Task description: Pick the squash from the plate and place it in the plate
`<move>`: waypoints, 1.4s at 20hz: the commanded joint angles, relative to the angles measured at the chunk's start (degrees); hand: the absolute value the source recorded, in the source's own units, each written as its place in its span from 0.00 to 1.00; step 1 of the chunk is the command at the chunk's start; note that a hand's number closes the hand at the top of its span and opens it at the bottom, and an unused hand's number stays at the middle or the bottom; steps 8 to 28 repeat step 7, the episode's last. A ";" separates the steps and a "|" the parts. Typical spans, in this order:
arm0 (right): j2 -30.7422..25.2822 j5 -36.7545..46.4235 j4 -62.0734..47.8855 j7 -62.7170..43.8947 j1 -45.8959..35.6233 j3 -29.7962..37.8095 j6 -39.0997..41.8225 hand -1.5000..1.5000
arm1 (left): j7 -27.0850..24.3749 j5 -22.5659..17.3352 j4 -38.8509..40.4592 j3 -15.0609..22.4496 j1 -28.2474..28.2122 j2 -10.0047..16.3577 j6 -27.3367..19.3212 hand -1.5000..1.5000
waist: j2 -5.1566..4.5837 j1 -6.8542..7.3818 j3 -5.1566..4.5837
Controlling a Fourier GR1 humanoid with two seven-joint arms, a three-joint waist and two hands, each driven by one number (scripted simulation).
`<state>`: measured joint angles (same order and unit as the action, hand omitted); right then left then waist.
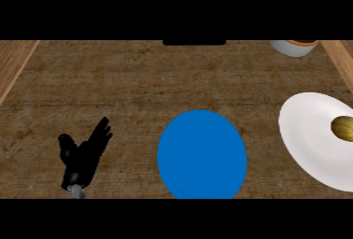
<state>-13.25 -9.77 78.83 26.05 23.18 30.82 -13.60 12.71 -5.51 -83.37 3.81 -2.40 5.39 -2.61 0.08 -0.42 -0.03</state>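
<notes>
Wood-grain table (103, 84) carries everything. Squash (342, 128) on white plate (310, 135), right, cut by view edge. Blue plate (202, 154) just left of it, bare, likely target. Right robot hand out of view; best to come from above and lift clear of rim. Left robot hand (82, 156) released, resting near left. Cup (293, 46) far right, well apart.

Blue plate (202, 154) lies between left hand (82, 158) and squash (342, 128).
</notes>
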 commanded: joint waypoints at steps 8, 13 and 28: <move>9.53 6.51 8.71 2.52 9.33 -2.41 -0.05 0.00 | -1.23 0.52 2.90 -1.02 2.22 -1.55 0.43 0.50 | -0.07 0.10 0.01; 9.53 6.51 8.71 2.52 9.33 -2.41 -0.05 0.00 | -1.23 0.52 2.90 -1.02 2.22 -1.55 0.43 0.50 | -0.07 0.10 0.01; 9.53 6.51 8.71 2.52 9.33 -2.41 -0.05 0.00 | -1.23 0.52 2.90 -1.02 2.22 -1.55 0.43 0.50 | -0.07 0.10 0.01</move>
